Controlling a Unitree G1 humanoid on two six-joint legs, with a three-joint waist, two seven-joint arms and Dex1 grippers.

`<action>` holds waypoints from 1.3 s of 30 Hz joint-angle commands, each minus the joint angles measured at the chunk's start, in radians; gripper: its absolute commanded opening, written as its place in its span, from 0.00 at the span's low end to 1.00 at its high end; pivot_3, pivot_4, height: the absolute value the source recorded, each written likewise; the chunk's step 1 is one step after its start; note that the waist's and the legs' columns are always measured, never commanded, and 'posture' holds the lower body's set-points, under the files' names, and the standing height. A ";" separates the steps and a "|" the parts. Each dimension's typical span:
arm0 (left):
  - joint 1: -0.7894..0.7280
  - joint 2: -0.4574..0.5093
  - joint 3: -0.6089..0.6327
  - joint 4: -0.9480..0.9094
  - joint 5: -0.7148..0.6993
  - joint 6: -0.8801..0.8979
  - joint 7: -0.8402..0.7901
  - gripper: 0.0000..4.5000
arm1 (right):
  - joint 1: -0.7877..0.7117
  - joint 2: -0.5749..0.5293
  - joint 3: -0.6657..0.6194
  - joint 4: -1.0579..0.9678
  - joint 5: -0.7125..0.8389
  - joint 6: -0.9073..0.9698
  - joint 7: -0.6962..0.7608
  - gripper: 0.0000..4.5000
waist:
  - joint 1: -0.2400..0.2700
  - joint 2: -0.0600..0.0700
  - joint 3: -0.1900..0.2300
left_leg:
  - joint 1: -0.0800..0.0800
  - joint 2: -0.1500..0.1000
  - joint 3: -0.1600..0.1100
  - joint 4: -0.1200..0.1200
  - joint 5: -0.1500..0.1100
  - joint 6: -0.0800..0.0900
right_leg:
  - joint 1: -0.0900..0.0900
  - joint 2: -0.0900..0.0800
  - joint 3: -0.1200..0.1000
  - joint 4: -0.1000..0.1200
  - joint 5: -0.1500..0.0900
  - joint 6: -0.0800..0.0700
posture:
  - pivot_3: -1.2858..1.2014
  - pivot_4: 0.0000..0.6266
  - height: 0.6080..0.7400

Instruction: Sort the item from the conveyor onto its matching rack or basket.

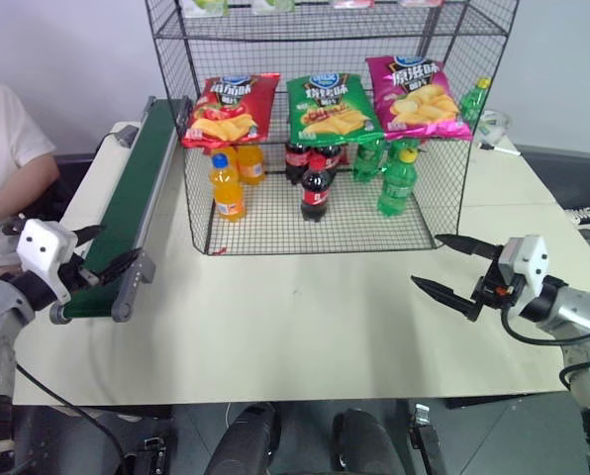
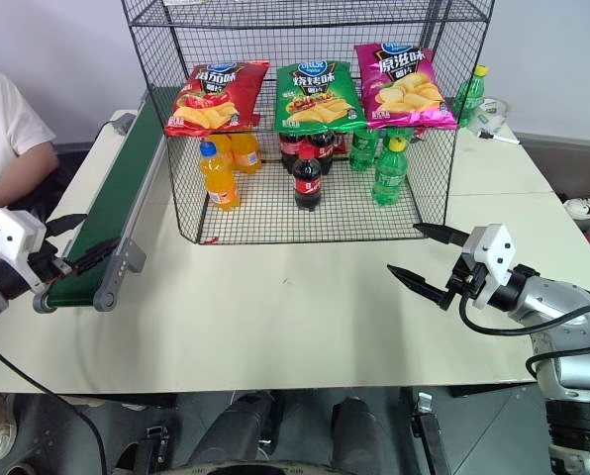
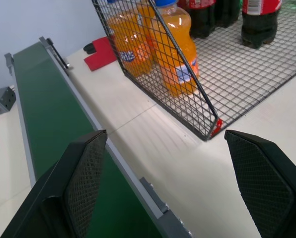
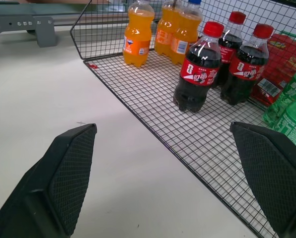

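Note:
The red crisp bag (image 1: pixel 231 109) lies on the middle tier of the black wire rack (image 1: pixel 275 226), at its left end. The dark-green conveyor (image 1: pixel 127 188) runs along the table's left side, and its belt (image 3: pixel 48 109) is bare. My left gripper (image 1: pixel 112 247) hovers open at the conveyor's near end, one finger over the belt and the other over the table, holding nothing. My right gripper (image 1: pixel 426 259) hangs open and empty over the table, in front of the rack's right corner.
A green bag (image 1: pixel 327 109) and a magenta bag (image 1: pixel 417 94) lie beside the red one. Orange bottles (image 1: pixel 226 186), cola bottles (image 1: pixel 315 188) and green bottles (image 1: pixel 396 183) stand on the rack's floor. A person (image 1: pixel 3 148) sits at the left by the conveyor.

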 commanded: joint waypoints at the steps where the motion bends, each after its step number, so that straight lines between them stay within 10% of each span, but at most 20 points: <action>1: -0.032 0.007 0.001 0.032 0.009 -0.039 -0.008 0.88 | -0.024 0.003 -0.011 0.003 -0.005 -0.026 -0.011 1.00 | 0.000 0.000 0.000 | 0.000 0.000 0.000 0.000 0.000 0.000 | 0.000 0.000 0.000 0.000 0.000 0.000 | 0.52 0.24 1.00; 39: -0.044 -0.016 -0.008 0.104 0.005 -0.121 -0.030 0.88 | -0.067 0.005 0.020 0.042 -0.030 -0.060 0.000 1.00 | -0.001 0.000 0.000 | 0.000 0.000 0.000 -0.001 0.000 0.000 | 0.000 0.000 0.000 -0.001 0.000 0.000 | 0.52 0.24 1.00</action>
